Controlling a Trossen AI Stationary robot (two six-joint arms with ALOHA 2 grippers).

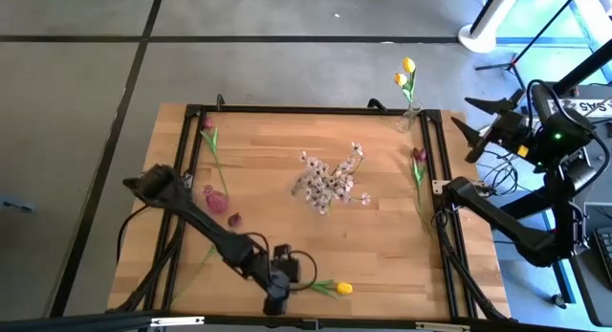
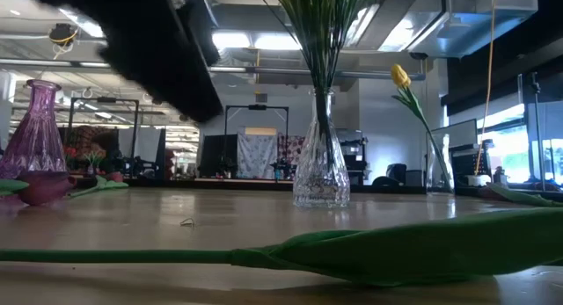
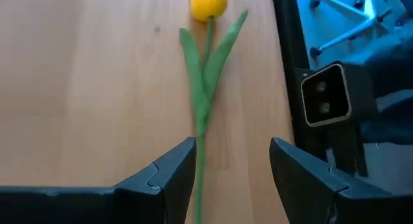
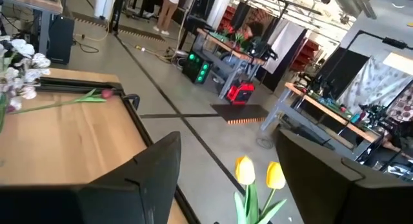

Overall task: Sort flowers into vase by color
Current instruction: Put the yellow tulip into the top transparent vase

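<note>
Yellow tulip [image 3: 208,3], slender stem, smooth wooden table [image 3: 84,88]

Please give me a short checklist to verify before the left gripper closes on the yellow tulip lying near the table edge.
1. Left gripper open: ok.
2. Tulip stem between its fingers: ok.
3. Yellow tulip lies flat, apart from other flowers: ok.
4. Fingers low enough to pinch the stem: not yet.
5. Right gripper away, open near the vase holding two yellow tulips: ok.

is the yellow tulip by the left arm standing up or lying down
Lying down: the yellow tulip rests flat on the table.
</note>
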